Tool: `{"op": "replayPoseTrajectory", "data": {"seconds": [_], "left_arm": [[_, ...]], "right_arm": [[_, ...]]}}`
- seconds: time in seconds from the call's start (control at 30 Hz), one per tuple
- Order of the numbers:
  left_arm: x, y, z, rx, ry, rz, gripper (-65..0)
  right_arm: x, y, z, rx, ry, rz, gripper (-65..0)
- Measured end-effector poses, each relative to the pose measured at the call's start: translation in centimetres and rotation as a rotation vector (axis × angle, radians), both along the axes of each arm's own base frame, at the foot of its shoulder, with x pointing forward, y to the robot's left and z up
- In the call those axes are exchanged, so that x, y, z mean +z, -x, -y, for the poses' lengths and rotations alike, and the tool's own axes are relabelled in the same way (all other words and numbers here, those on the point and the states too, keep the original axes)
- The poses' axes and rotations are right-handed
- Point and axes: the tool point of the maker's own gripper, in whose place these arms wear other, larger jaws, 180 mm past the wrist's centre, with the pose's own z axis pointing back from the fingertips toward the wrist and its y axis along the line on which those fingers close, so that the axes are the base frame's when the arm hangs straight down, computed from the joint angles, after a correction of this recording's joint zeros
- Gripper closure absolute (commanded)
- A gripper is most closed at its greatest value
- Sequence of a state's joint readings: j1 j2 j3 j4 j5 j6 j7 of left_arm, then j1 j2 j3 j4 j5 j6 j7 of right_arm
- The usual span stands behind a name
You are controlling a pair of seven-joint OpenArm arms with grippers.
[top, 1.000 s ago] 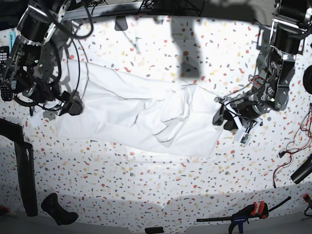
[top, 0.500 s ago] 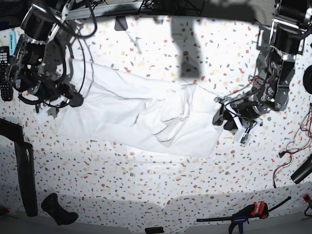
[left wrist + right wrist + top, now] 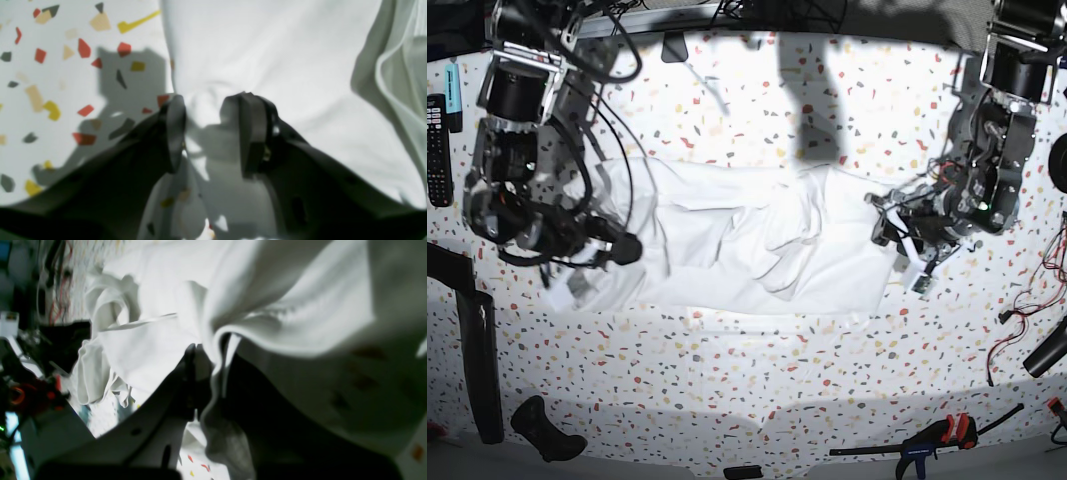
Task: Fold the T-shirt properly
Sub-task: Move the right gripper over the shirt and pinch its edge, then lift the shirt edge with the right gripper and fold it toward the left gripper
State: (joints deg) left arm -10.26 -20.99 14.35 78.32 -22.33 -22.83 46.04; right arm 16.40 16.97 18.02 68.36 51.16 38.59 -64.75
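The white T-shirt (image 3: 747, 250) lies crumpled across the middle of the speckled table (image 3: 757, 380). On the left of the base view, my right gripper (image 3: 624, 248) is shut on the shirt's left edge. The right wrist view shows its jaws (image 3: 213, 373) pinching a hemmed fold, with cloth (image 3: 150, 350) draped over and beyond them. My left gripper (image 3: 885, 232) is at the shirt's right edge. The left wrist view shows its fingers (image 3: 205, 113) part open over the puckered cloth (image 3: 267, 50).
A black remote (image 3: 437, 150) lies at the far left edge. Along the front are a black bar (image 3: 477, 360), a black handle (image 3: 547, 430) and a clamp (image 3: 937, 440). Red cables (image 3: 1027, 300) trail at the right.
My right gripper has shut on the shirt's left edge and carried it rightward and nearer, bunching the left part inward. The left gripper stays on the right edge.
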Motion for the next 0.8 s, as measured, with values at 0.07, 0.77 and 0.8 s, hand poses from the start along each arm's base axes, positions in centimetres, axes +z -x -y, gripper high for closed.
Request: {"op": "replayPoseTrajectory", "data": {"seconds": [0.07, 0.77, 0.8], "left_arm": [[0.8, -0.1, 0.2, -0.002, -0.008, 0.019, -25.4], [-0.2, 2.5, 1.0, -0.010, -0.001, 0.017, -25.4], [-0.2, 2.5, 1.2, -0.009, 0.004, 0.017, -25.4]], "right_arm": [[0.3, -0.5, -1.3, 0.045, 0.012, 0.007, 0.0], [5.8, -1.2, -21.1, 0.397, -0.160, 0.133, 0.0], [6.1, -1.0, -22.2, 0.412, -0.174, 0.136, 0.0]]}}
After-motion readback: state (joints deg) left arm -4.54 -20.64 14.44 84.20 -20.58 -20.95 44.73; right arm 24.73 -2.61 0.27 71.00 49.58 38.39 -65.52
